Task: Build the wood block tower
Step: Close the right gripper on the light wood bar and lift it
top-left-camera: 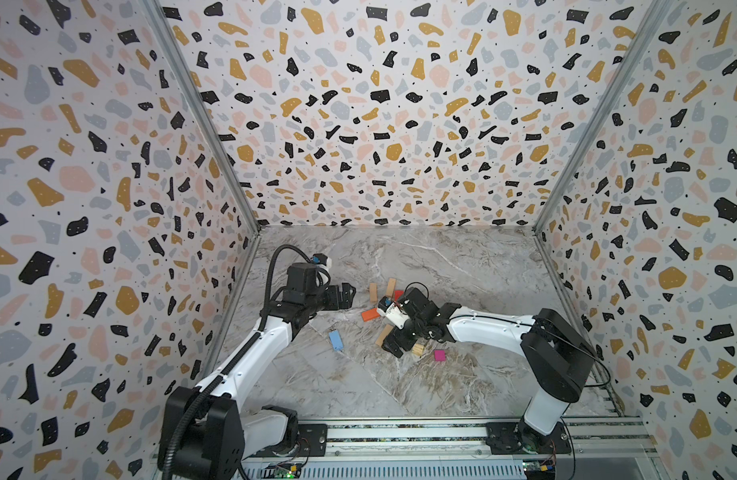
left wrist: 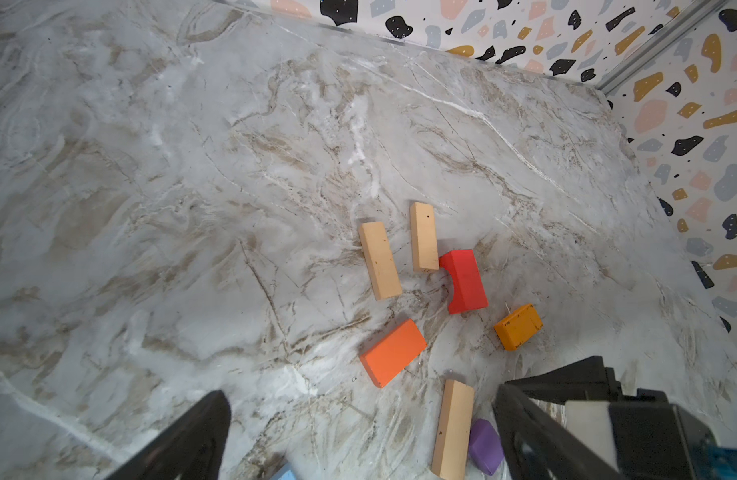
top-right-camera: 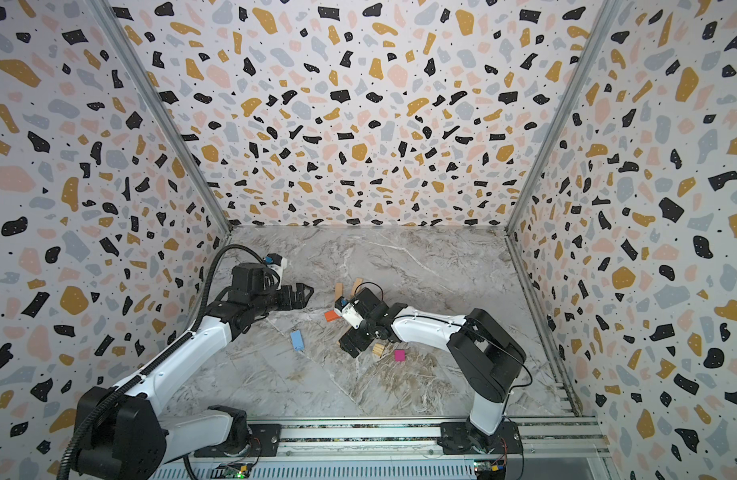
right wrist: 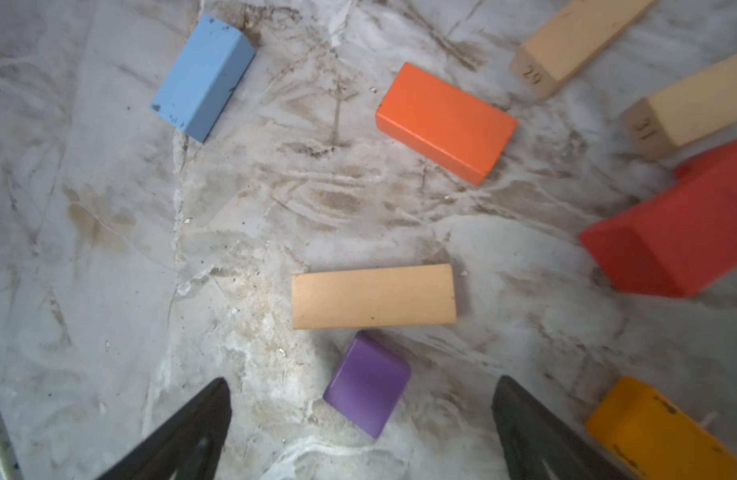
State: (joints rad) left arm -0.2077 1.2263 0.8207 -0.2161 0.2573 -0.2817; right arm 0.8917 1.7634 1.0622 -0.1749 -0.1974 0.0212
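Wooden blocks lay loose near the middle of the marble tabletop (top-left-camera: 462, 257), and we saw none resting on another. Nearest the far edge lay a first tan oblong (top-left-camera: 373, 292) and a second tan oblong (top-left-camera: 390, 286), side by side and slightly splayed. A red block (left wrist: 464, 280) with a curved notch lay at the end of the second, but we could not tell whether they touched. An orange block (top-left-camera: 369, 314) lay flat on the near side of these. A light blue block (top-left-camera: 335, 340) lay apart from the rest, further toward the left edge and the near edge. We found a yellow block (left wrist: 518, 327) close to the red one only in the wrist views, since the right arm hid it from above.

Our right claw (top-left-camera: 394, 345) hung over a third tan oblong (right wrist: 374, 296) and a purple cube (right wrist: 367, 384), which lay just beside each other. Its fingers (right wrist: 200, 419) stood wide apart and gripped nothing, with the purple cube between them and clear of both. A tan cube (top-left-camera: 417, 350) and a magenta cube (top-left-camera: 439, 355) lay just to the right of that claw, the magenta one nearer the right edge.

Our left claw (top-left-camera: 349, 297) hovered to the left of the blocks, released and empty, with its fingers spread.
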